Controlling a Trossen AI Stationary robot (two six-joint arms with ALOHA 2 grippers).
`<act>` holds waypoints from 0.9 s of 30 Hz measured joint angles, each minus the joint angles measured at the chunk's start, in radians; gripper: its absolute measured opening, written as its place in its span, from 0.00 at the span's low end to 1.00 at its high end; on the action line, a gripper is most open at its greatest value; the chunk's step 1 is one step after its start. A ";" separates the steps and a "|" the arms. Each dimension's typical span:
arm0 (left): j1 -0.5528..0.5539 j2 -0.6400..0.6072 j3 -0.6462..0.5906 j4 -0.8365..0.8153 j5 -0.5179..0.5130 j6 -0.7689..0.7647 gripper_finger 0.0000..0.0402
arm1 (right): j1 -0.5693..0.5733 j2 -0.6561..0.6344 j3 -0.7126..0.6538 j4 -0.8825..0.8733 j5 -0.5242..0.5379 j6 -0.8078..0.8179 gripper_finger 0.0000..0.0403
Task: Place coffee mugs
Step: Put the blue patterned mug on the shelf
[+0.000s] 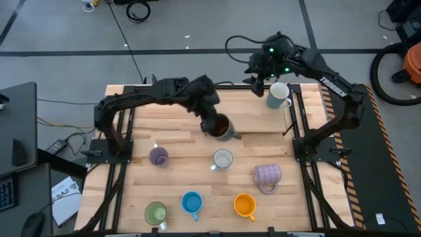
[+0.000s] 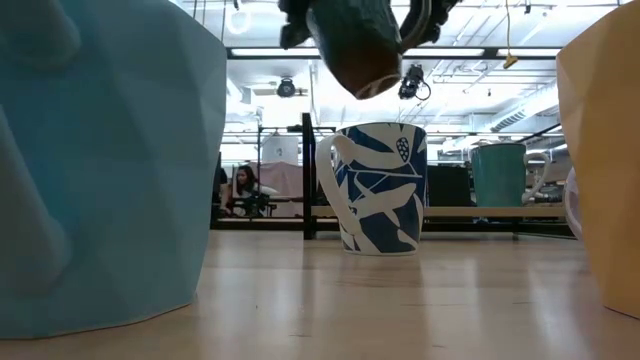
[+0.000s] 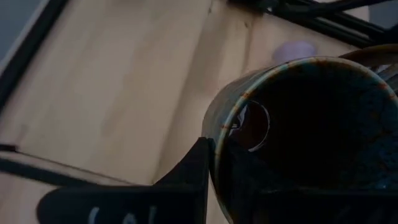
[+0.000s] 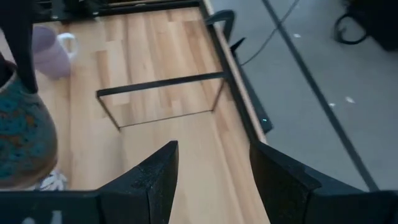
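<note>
Mugs are spread over the front of the table (image 1: 177,148), and going from the left you have the small lilac mug (image 1: 158,157) alone, then the green mug (image 1: 155,212), blue mug (image 1: 191,203) and orange mug (image 1: 244,205) in a row along the near edge. Your left gripper (image 1: 212,120) is over mid-table pinching the dark mug (image 1: 221,127) by its rim, one finger inside and one outside as the left wrist view shows it, and the low view has that mug hanging tilted in the air, clear of the wood. That tilt is your risk: a rim pinch on a glazed wall looks to me like a hold that could swivel or slip, and if you let go from this height it may land on its edge and roll. Just below it stands the white leaf-patterned mug (image 1: 223,159), close enough that a drop or a drift toward the front could knock it over, so come down well apart from it. Further right lies the ribbed lavender mug (image 1: 268,175), handle toward the front. At the far right corner your right gripper (image 1: 262,74) hovers with fingers spread and nothing between them, just beside the blue-grey mug (image 1: 277,95). Mind that a careless swing there could nudge it toward the rail.
</note>
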 joint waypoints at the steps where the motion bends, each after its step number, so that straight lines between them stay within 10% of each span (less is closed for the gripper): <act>1: 0.011 0.017 0.018 0.001 0.000 0.017 0.09 | -0.008 -0.011 0.000 -0.003 0.005 0.000 0.51; 27: 0.209 0.273 0.060 0.032 -0.086 0.158 0.09 | -0.068 -0.078 0.000 -0.067 0.025 -0.001 0.51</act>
